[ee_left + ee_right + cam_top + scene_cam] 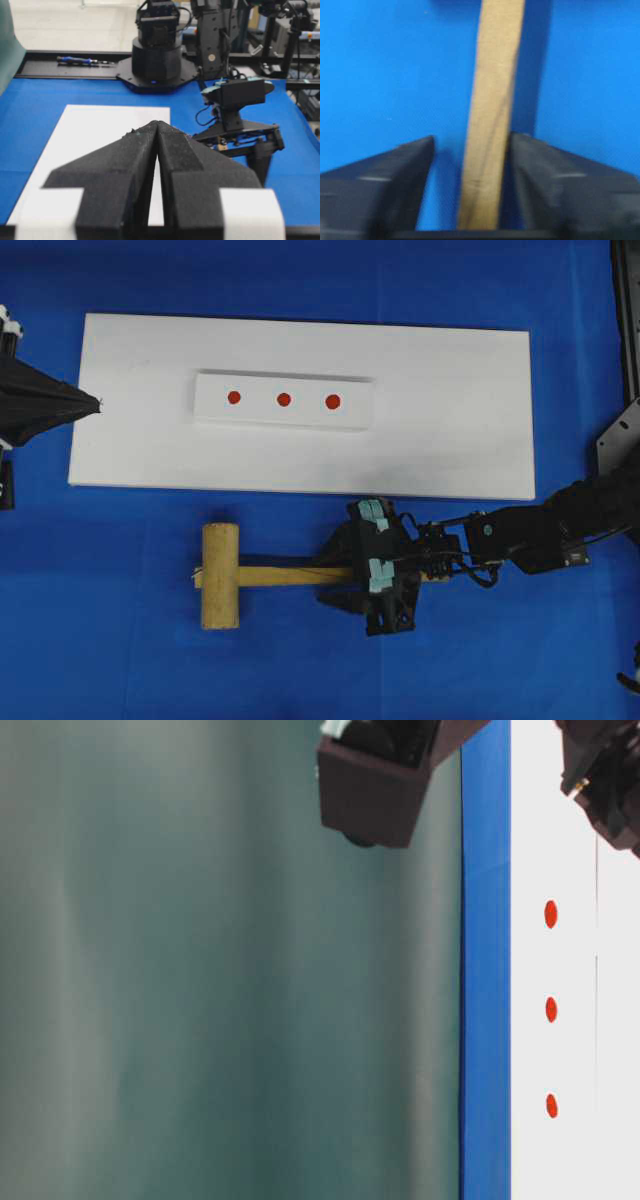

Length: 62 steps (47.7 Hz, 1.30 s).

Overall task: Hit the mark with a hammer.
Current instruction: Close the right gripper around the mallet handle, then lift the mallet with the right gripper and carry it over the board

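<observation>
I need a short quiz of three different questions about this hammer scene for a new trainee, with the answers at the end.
1. True or false: the hammer lies on the white board.
2. Which part of the hammer sits between the right gripper fingers? A) head B) handle C) neither
3. How many red dots are on the white block, and which one is the mark?

Key
1. False: it lies on the blue cloth, beside the board.
2. B: the handle runs between the fingers, with a small gap on one side.
3. Three; the mark is the middle one.

The left gripper is shut at the board's end and holds nothing.
</observation>
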Available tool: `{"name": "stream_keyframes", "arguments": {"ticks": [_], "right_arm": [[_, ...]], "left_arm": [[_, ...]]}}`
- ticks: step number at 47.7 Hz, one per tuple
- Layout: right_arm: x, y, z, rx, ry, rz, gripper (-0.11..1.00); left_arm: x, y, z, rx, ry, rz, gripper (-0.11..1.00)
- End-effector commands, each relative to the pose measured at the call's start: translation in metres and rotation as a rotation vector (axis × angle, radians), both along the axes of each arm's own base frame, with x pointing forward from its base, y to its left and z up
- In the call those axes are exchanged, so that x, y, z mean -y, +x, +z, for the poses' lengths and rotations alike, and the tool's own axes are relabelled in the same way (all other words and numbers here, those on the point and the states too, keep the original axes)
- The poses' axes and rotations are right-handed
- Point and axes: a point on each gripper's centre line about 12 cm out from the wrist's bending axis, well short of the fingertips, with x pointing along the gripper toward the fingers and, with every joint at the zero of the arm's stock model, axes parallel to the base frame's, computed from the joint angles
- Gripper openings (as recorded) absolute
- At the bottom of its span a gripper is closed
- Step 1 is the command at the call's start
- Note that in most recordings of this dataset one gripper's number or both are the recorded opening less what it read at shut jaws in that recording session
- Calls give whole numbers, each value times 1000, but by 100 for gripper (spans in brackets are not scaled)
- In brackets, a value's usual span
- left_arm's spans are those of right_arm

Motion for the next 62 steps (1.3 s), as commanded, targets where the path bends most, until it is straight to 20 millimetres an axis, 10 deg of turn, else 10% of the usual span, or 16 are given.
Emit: {"name": "stream_keyframes", "arguments": {"ticks": [1,7,22,62], "right_arm": [[4,3,5,19,6,-16,34],[6,4,6,22,5,-20,9],[5,9,16,59,16,-21,9],[10,-20,157,273,40,33,9]], "left_arm": [[-1,1,4,11,-2,3,0],[-1,1,4,11,-3,3,0],[-1,1,4,9,-2,3,0],[0,1,0,-11,-5,1,0]]}}
